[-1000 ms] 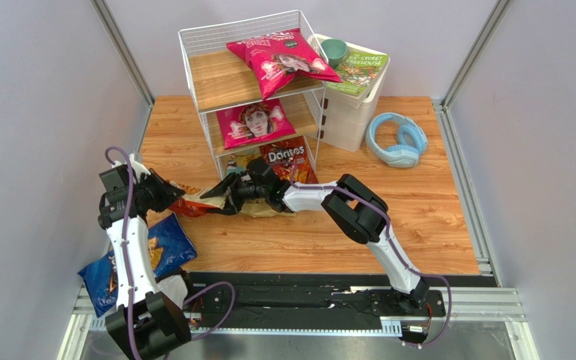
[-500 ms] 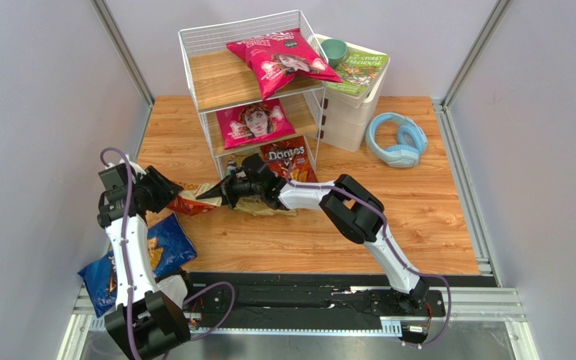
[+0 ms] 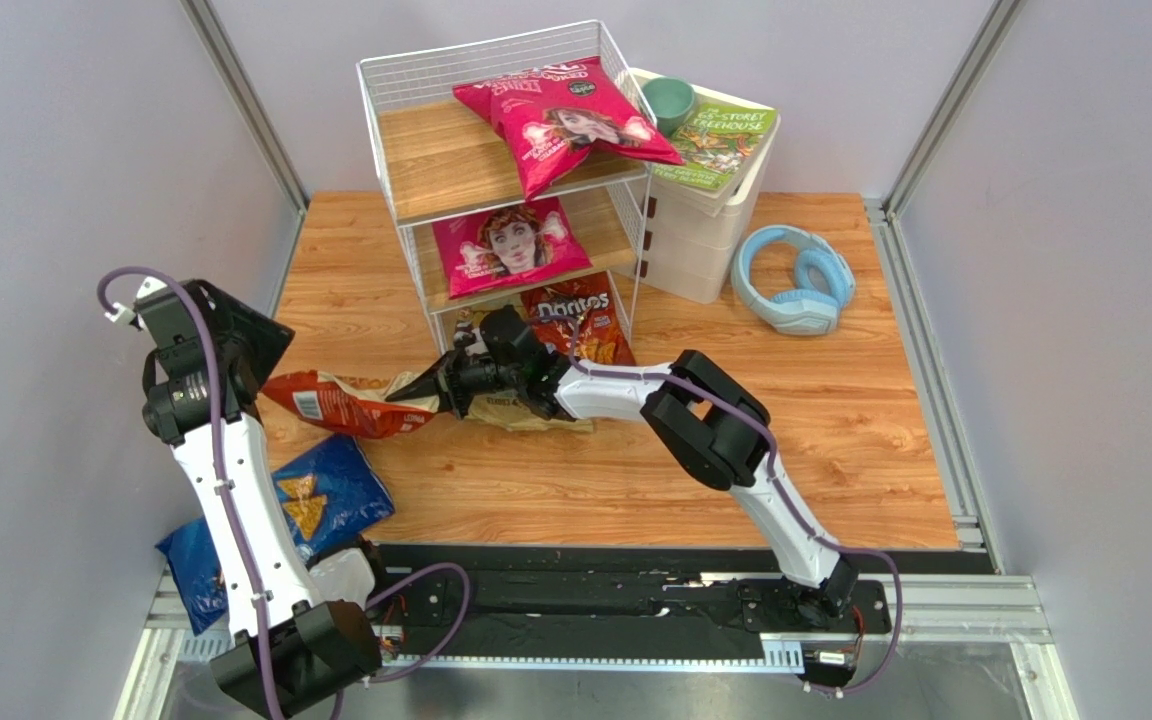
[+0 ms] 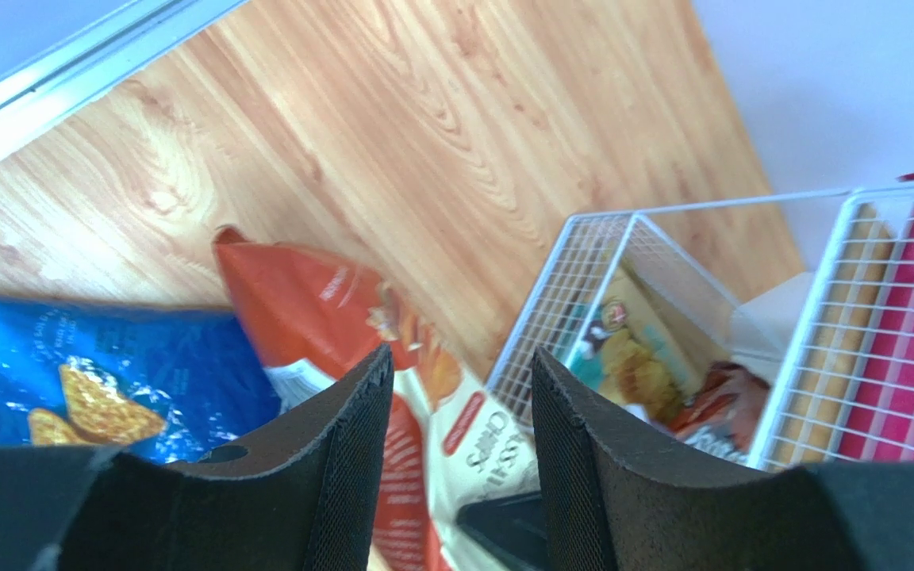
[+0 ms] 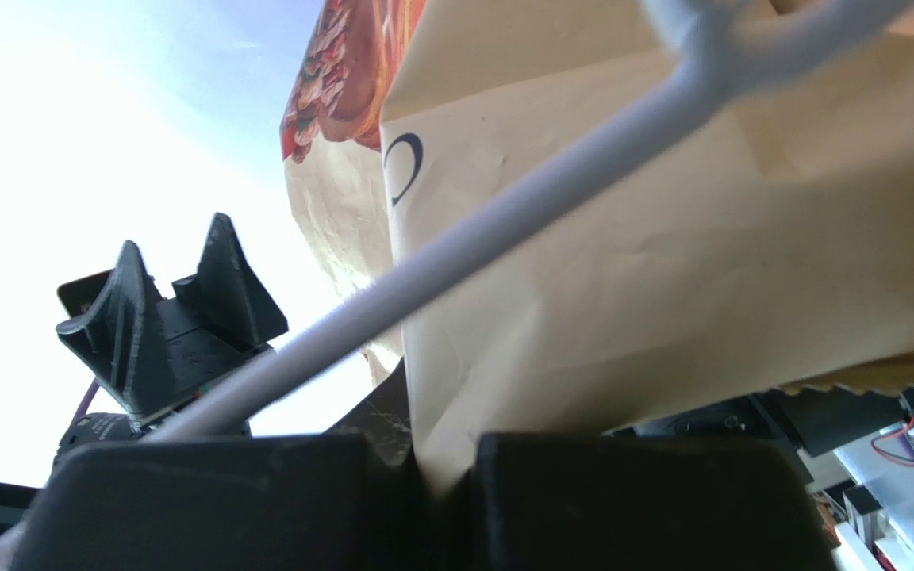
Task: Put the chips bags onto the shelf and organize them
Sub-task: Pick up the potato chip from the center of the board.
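We find the right gripper (image 3: 432,393) clamped tight on one end of the crinkly orange-and-cream foil chips bag (image 3: 330,402), which stretches away to its left, just before the tall white wire shelf (image 3: 387,143). The left gripper (image 4: 462,381) hangs above the bag's far end, jaws parted, holding nothing.

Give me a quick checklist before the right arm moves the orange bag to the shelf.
1. Right jaws shut on the orange bag: ok.
2. Left jaws open and off that bag: ok.
3. Bare room on the top tier of the shelf, beside the pink bag: ok.
4. Bag end clear of the shelf wire: cannot tell.
5. Blue bag out of the path: ok.
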